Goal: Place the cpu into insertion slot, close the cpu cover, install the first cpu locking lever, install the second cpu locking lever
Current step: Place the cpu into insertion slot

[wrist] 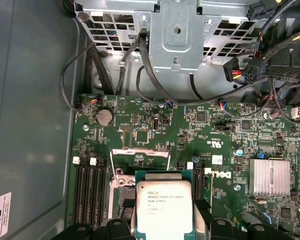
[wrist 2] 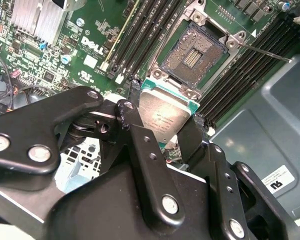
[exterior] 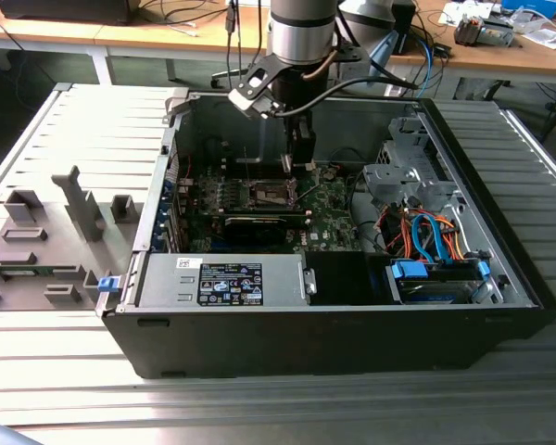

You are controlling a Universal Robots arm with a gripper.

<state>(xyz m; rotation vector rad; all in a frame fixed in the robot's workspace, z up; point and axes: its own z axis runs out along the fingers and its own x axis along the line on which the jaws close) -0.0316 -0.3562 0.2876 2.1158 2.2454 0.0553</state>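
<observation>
- The gripper [wrist 2: 163,110] is pinching the cpu [wrist 2: 165,120] by two opposite edges. It holds the chip in the air just short of the insertion slot [wrist 2: 192,56], inside the computer case [exterior: 334,343], which lies on the desk [exterior: 259,408] nearer its far edge.
- In the second wrist view the chip looks offset from the open socket. Lowered like this, a corner could land on the silver rim instead of seating.
- The socket's contact field is exposed, so a tilted or sliding touchdown would likely bend the contacts. The chip must come down flat and square.
- The grip is narrow and on thin edges, so a nudge against the rim could twist the chip or make it slip.
- The cpu cover [wrist: 140,151], as far as I can tell, stands raised beside the socket. The thin locking lever [wrist 2: 267,52] juts out on another side. Either could catch a gripper finger.
- The memory slots [wrist 2: 150,30] lie just beside the socket, so a drifting finger could strike them.
</observation>
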